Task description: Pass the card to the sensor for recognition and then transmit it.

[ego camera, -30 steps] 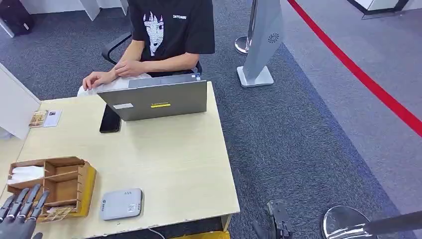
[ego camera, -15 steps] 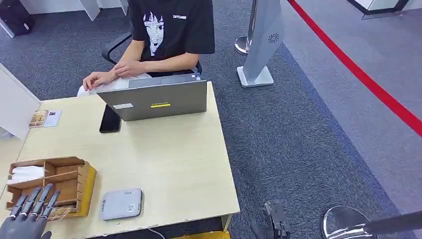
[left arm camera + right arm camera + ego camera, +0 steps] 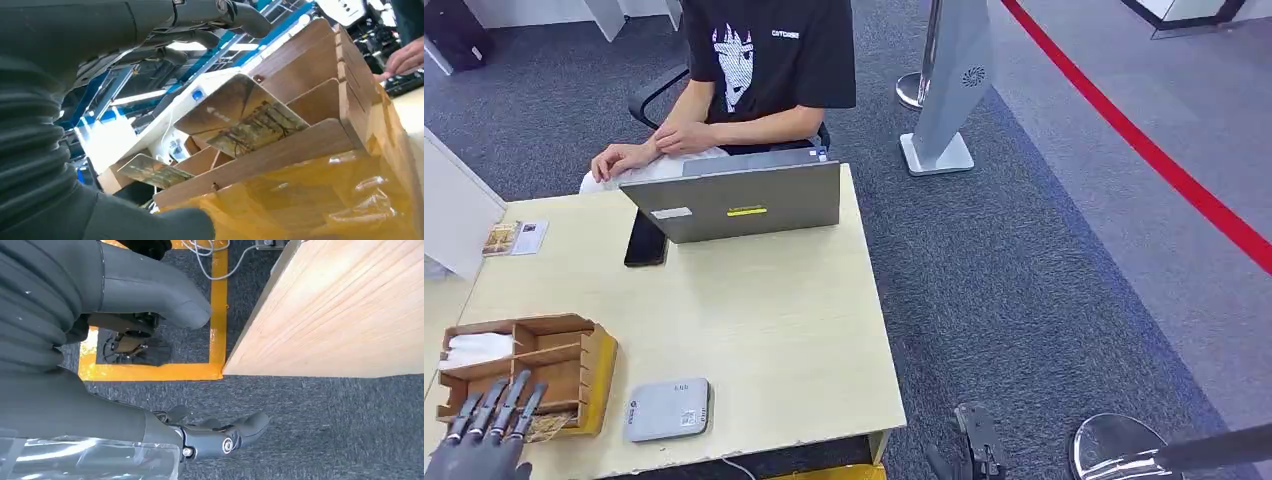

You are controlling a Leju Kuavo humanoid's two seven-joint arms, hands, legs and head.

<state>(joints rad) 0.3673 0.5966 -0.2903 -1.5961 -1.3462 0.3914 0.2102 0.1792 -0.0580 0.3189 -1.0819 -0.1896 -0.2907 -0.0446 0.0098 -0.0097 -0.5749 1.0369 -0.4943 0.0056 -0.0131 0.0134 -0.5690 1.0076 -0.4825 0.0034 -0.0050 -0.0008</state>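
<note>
Nearest, the left hand [image 3: 486, 440] hovered at the table's front left corner, its dark fingers [image 3: 509, 400] spread and extended over the front of the wooden organizer [image 3: 564, 360], holding nothing. From the left wrist view, a card [image 3: 255, 127] with a brownish printed picture stood tilted in the organizer's front compartment, leaning back with its long axis running along the slot; a second card [image 3: 152, 171] leaned farther along, closer to the hand. Whether any finger touched a card could not be told. The right hand [image 3: 220, 437] hung beside the table edge above the carpet, fingers loosely apart and empty. Just beside the organizer lay the grey card reader [image 3: 667, 409], flat on the pale wooden table [image 3: 774, 320]. Farther back, a black phone [image 3: 645, 240] lay beside an open grey laptop [image 3: 739, 200], with two small cards [image 3: 516, 238] near the table's left edge. Beyond the laptop sat a person in a black T-shirt [image 3: 769, 50], hands together in the lap.
</note>
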